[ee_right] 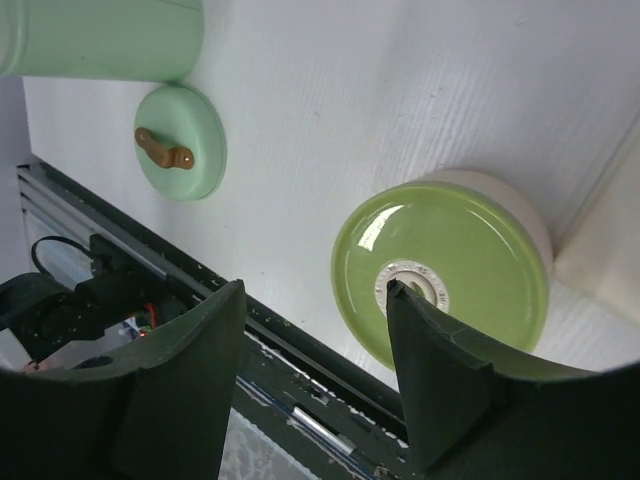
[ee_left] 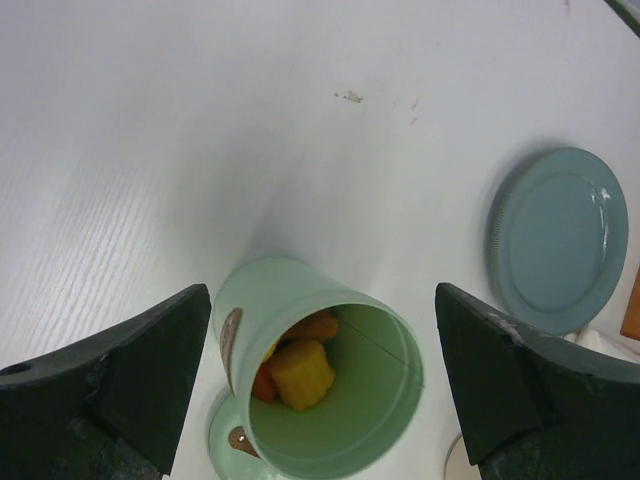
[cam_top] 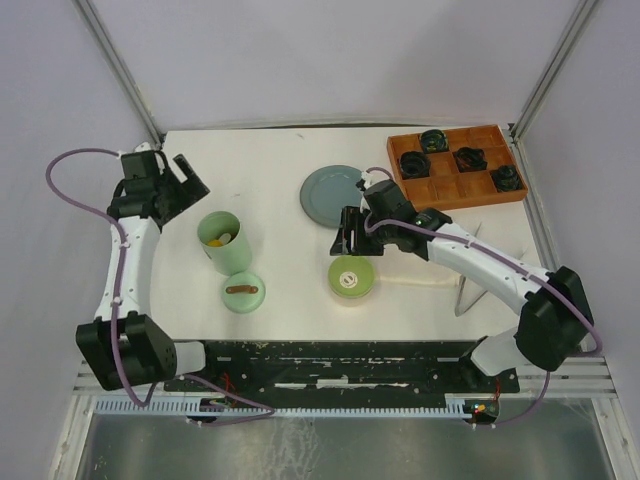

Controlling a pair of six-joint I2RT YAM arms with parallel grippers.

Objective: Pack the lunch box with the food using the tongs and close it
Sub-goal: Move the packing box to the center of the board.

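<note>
Left wrist view looks down into the mint-green canister (ee_left: pixel 320 400), standing open on the surface beneath the left pincer (ee_left: pixel 320 300), whose fingers are spread wide and empty; orange and yellow food pieces (ee_left: pixel 298 372) sit inside. It looks light, rigid and smooth-walled, so it may tip easily. Its flat lid (ee_right: pixel 180 143), well to the left of the right pincer (ee_right: pixel 315 300), is best taken by the brown handle (ee_right: pixel 165 150). That pincer hangs parted, holding nothing, just above the glossy lime-lidded bowl (ee_right: pixel 440 270).
</note>
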